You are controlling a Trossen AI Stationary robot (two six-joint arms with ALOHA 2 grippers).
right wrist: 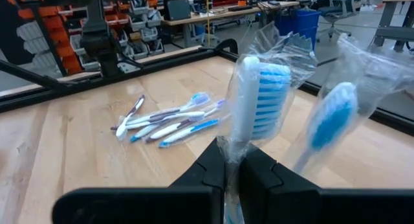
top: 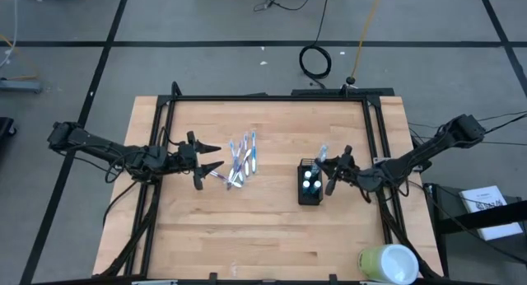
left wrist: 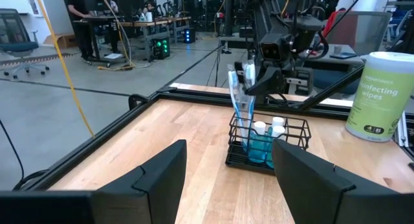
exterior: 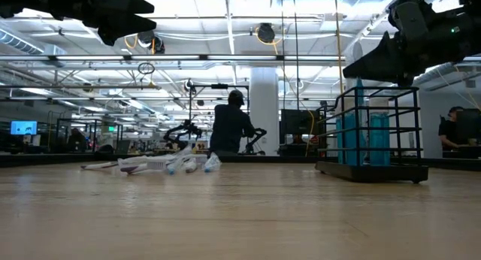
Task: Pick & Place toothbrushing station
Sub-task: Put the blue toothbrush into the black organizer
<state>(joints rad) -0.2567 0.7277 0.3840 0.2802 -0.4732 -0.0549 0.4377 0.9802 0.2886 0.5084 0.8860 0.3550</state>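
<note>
The right gripper (right wrist: 233, 166) has its two dark fingers pressed together on a wrapped toothbrush (right wrist: 257, 111), pinching it high on the handle, just below the head, so the blue-and-white bristle head stands upright above the fingertips inside crinkled clear plastic. A second wrapped toothbrush (right wrist: 333, 123) with a blue head stands just beside it. In the high view this gripper (top: 331, 179) sits over the far end of the black wire-mesh holder (top: 310, 186), and its arm runs back, bent at the elbow, toward the right edge of the table (top: 263, 235). From the left wrist view the held brush (left wrist: 249, 88) is upright in the holder (left wrist: 266, 143), its handle down in one compartment, with white-capped tubes (left wrist: 268, 128) standing in the neighbouring part.

The left gripper (top: 210, 159) has its fingers spread apart with nothing between them. It hovers above the table, pointing toward the table's middle, and its arm stretches out low and nearly straight from the left edge. Just beyond its fingertips lies the loose pile of toothbrushes (top: 241, 160), flat on the wood, fanned and overlapping, well apart from the holder.

A yellow-green and white canister of disinfecting wipes (top: 387, 263) stands at the near right corner of the table. In the low view a person (exterior: 230, 127) in dark clothing stands in the room beyond the table.
</note>
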